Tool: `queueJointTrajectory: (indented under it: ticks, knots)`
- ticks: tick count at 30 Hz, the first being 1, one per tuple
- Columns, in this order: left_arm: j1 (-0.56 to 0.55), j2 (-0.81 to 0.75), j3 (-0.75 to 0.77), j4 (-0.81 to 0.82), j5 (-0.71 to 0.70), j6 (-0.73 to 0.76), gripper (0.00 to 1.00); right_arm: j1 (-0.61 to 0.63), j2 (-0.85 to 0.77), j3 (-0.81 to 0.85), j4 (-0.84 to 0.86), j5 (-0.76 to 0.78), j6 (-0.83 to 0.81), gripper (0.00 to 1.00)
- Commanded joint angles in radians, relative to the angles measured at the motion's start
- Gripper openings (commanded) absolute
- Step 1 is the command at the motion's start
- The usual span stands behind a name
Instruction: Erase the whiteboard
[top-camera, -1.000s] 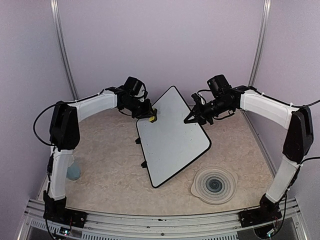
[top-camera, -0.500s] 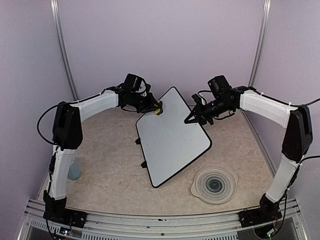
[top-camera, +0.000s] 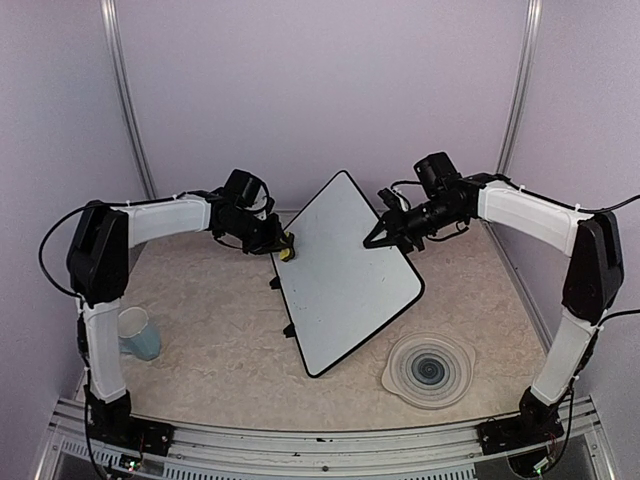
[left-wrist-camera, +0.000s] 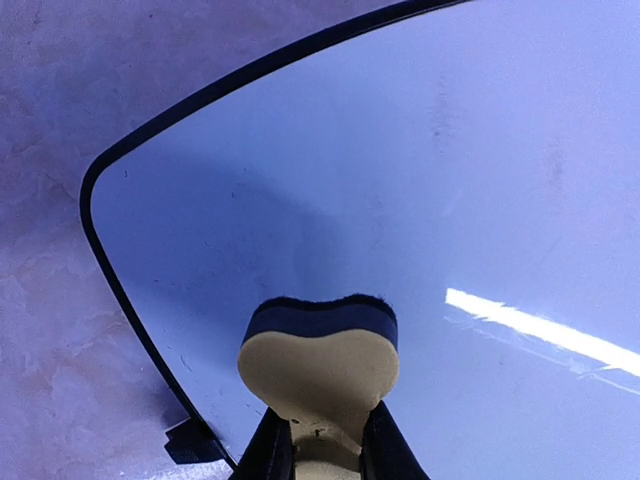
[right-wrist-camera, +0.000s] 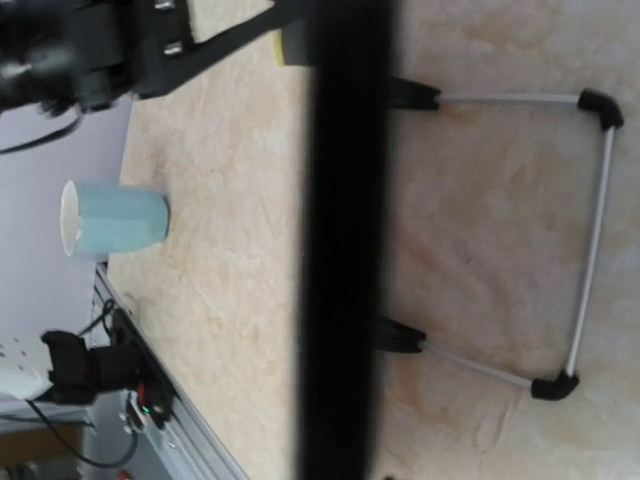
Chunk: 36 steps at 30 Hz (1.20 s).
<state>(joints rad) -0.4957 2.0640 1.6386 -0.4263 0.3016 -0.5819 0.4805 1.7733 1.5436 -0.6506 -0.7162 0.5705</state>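
The whiteboard (top-camera: 345, 290) stands tilted at mid-table, its white face blank, with a thin black frame. My left gripper (top-camera: 283, 247) is shut on a cream eraser (top-camera: 288, 251) with a dark blue felt face, at the board's left edge. In the left wrist view the eraser (left-wrist-camera: 320, 355) sits over the blank board (left-wrist-camera: 450, 200) near its rounded corner. My right gripper (top-camera: 378, 238) is opening at the board's right edge. In the right wrist view the frame (right-wrist-camera: 345, 250) shows edge-on as a blurred black bar hiding the fingers.
A round grey ringed plate (top-camera: 430, 370) lies at the front right. A light blue cup (top-camera: 135, 333) stands at the left, also in the right wrist view (right-wrist-camera: 110, 220). The board's wire stand (right-wrist-camera: 590, 230) rests on the table behind it.
My left gripper carried the eraser up along the board's upper left edge, then back down and left to the left edge. The left arm swung outward, uncovering the cup. The right arm barely moved.
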Motion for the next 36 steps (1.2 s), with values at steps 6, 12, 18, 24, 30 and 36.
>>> queueJointTrajectory:
  ticks: [6,12,18,24,30,36]
  knots:
    - [-0.03,-0.234,-0.199,0.079,-0.054,0.037,0.0,-0.028,0.004,0.015,-0.005,-0.027,-0.034,0.44]
    - [-0.105,-0.328,-0.32,0.061,-0.136,0.06,0.0,-0.038,-0.013,0.045,-0.022,-0.034,-0.042,0.58]
    - [-0.131,-0.39,-0.451,-0.053,-0.333,-0.034,0.0,-0.06,-0.047,0.06,-0.034,-0.031,-0.043,0.78]
    - [-0.157,-0.404,-0.55,-0.116,-0.469,-0.106,0.06,-0.097,-0.093,0.063,-0.031,-0.035,-0.047,0.9]
    - [-0.176,-0.386,-0.607,-0.075,-0.44,-0.117,0.29,-0.128,-0.151,0.032,-0.001,-0.047,-0.041,0.93]
    - [-0.185,-0.375,-0.611,-0.059,-0.402,-0.122,0.51,-0.161,-0.212,-0.023,0.011,-0.053,-0.032,0.94]
